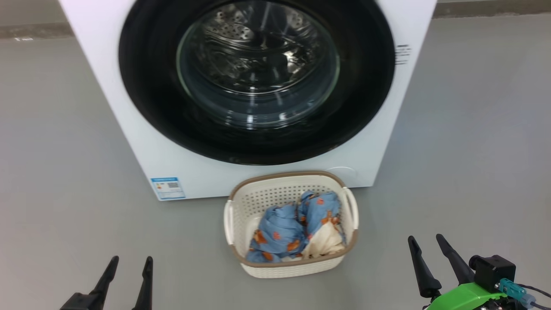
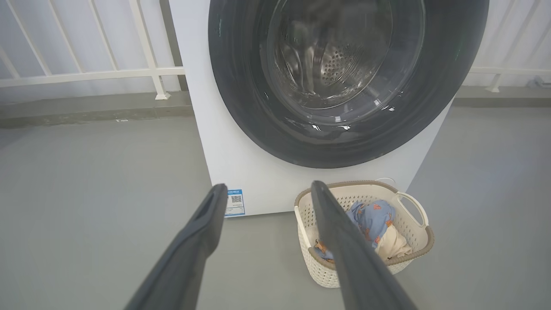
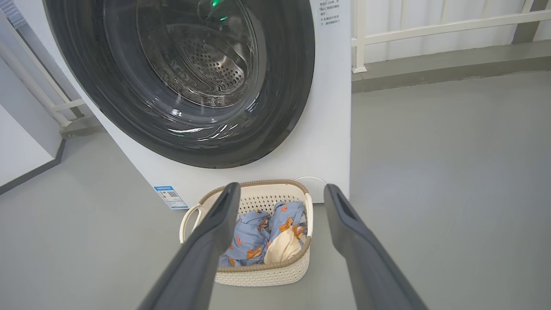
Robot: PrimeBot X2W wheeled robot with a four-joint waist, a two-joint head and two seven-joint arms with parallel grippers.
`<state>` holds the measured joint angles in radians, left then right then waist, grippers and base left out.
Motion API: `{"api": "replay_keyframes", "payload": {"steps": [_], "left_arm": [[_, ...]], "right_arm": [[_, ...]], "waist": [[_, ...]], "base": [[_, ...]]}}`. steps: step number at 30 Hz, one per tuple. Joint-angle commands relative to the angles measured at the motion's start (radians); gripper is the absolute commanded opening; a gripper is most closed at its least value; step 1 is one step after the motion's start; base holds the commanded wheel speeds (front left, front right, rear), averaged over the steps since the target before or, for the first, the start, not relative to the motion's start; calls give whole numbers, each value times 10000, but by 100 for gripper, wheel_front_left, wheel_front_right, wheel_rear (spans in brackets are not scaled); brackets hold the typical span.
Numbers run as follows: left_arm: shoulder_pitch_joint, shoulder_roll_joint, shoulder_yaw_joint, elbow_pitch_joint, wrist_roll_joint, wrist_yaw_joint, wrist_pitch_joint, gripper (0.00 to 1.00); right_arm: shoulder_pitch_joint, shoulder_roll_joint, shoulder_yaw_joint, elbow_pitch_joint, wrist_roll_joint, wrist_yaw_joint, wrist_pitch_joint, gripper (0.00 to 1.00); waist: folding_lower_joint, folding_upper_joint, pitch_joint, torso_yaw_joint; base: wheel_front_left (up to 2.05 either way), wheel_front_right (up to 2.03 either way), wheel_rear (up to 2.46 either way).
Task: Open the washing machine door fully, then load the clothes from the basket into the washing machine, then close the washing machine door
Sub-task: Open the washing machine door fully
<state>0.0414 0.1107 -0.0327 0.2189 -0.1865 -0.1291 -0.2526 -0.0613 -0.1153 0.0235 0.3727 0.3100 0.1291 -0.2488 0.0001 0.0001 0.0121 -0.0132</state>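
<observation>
Work lies all ahead of us: the door sits shut on the machine, the clothes lie in the basket on the floor just before it, and our left tool and right tool both gape wide, empty.

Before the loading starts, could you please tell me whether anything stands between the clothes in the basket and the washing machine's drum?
Yes: the round black-rimmed glass door is shut over the perforated steel drum. The blue printed and cream clothes lie in the cream perforated plastic basket on the floor just before it.
</observation>
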Motion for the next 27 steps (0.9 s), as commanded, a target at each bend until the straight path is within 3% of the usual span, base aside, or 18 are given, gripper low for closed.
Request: {"api": "replay_keyframes", "payload": {"steps": [1,20,27], "left_arm": [[-298,105,356,-189,145,-16,-91,100],[-491,40,497,-272,-220,-16,-92,100],[-530,70,516,-312,-377,-16,-92,100]], "right_arm": [[-188,-68,211,-251,-67,16,-130,100],[-326,1,203,-270,-102,16,-130,100],[-369,-3,211,-275,-101,16,-130,100]], "waist": [[-1,-1,16,-1],[-1,-1,278,-71],[-1,-1,362,-69]], "base": [[123,123,-246],[122,122,-245],[81,81,-161]]}}
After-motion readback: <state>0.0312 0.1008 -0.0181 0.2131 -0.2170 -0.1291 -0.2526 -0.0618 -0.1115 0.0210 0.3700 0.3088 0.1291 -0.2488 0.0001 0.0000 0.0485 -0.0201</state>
